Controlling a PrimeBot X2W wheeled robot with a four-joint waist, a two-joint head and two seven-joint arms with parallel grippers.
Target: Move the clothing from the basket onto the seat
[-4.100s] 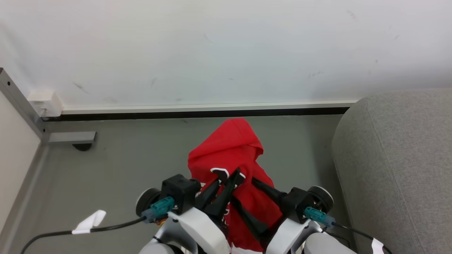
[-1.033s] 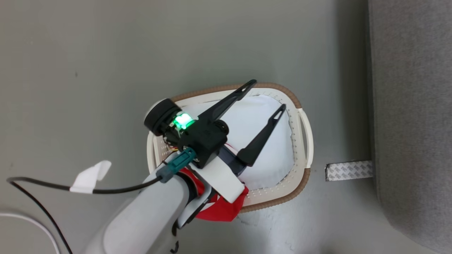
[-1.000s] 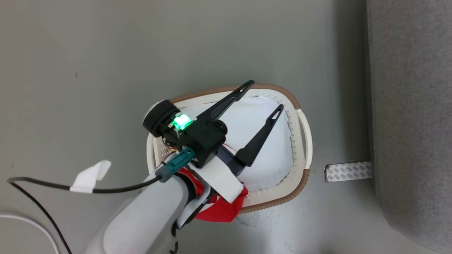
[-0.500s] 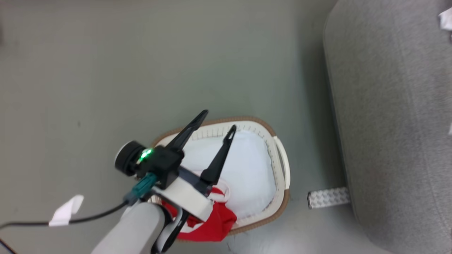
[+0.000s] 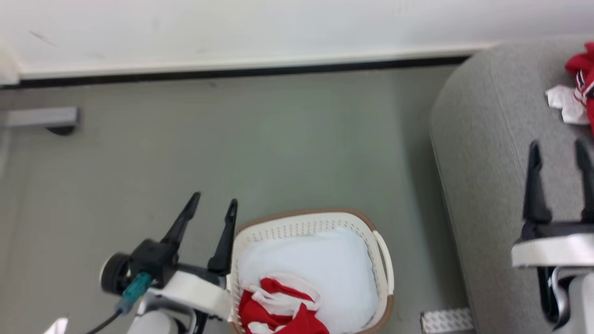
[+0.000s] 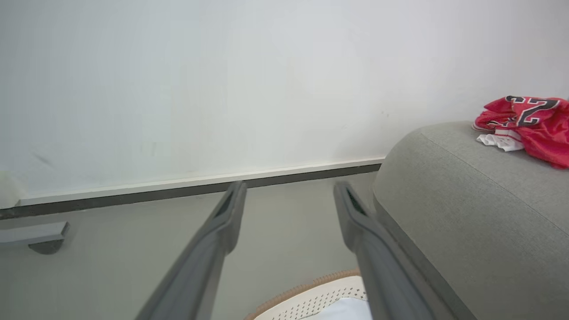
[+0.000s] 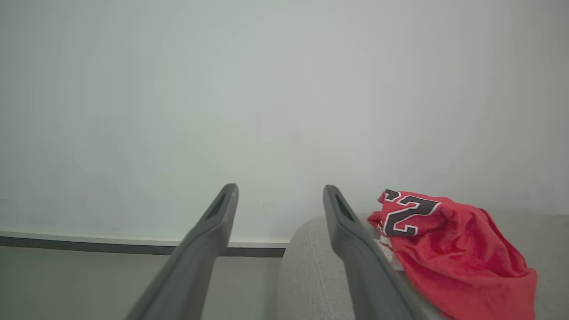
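The cream basket (image 5: 310, 221) with its brown rim stands on the floor at the bottom centre. A red clothing piece with white trim (image 5: 278, 315) lies bunched in its near left corner, on a white pad (image 5: 325, 264). Another red jersey (image 7: 453, 253) with black numerals lies crumpled on the grey seat (image 5: 482, 153), also seen from the left wrist (image 6: 533, 118). My left gripper (image 5: 215, 198) is open and empty just left of the basket. My right gripper (image 5: 557, 144) is open and empty above the seat, short of the jersey on the seat (image 5: 582, 69).
A white wall with a dark baseboard (image 5: 232, 72) runs behind. A grey metal foot (image 5: 41, 118) sits at the far left. A strip of patterned tape (image 5: 445, 320) lies on the floor between basket and seat. Grey floor stretches beyond the basket.
The head camera has tilted up, bringing the wall into view. My left gripper has moved from over the basket to its left side. My right gripper now shows over the seat.
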